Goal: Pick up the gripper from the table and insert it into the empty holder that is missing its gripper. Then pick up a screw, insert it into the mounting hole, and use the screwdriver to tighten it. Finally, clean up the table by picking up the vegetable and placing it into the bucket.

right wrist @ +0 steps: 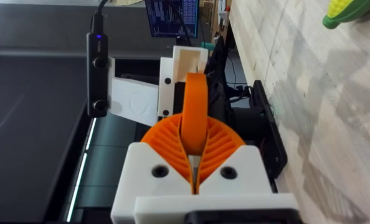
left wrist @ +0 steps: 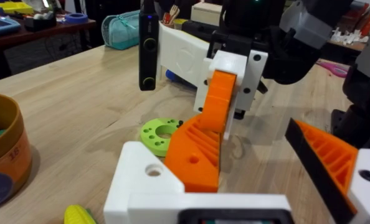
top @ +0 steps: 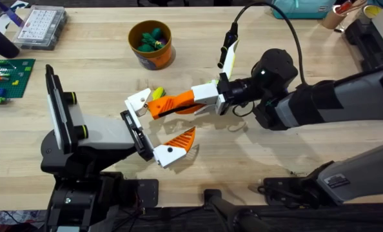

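My right gripper is shut on the gripper, an orange wedge-shaped finger, and holds it level above the table. The wedge's far end rests against the white empty holder on my left arm. From the left wrist, the gripper lies on the holder beside a round mounting hole. My left gripper stands open, its one orange finger well apart from the holder. A yellow corn vegetable lies just behind the holder. The orange-brown bucket stands further back with green vegetables inside. Screw and screwdriver are only partly in view.
A green disc with holes lies on the table under my right gripper's white base. A green brick plate and a clear parts box sit at the far left. A teal container and cups stand at the back right.
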`<action>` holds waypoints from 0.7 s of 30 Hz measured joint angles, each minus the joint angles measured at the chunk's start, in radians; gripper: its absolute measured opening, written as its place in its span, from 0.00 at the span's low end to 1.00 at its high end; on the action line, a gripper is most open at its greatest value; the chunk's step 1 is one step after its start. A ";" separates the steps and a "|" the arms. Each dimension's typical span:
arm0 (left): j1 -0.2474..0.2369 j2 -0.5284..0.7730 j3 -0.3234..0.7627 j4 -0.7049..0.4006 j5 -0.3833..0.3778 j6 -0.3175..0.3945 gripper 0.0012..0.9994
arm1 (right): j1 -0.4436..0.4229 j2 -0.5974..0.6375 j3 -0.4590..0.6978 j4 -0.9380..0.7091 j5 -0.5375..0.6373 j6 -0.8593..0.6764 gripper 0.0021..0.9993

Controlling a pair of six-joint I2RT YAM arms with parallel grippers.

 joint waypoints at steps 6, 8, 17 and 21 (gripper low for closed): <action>0.001 0.000 0.000 -0.003 -0.004 0.000 0.99 | -0.001 0.000 0.000 -0.016 -0.007 0.004 0.01; 0.001 0.000 0.000 -0.004 -0.003 0.000 0.99 | -0.001 0.000 0.000 -0.016 -0.013 0.004 0.01; 0.001 0.000 0.001 -0.005 0.001 0.000 0.99 | -0.002 0.000 0.000 -0.015 -0.033 0.004 0.01; 0.001 0.000 0.001 -0.005 0.002 0.000 0.99 | -0.014 0.000 0.000 -0.003 -0.056 0.004 0.01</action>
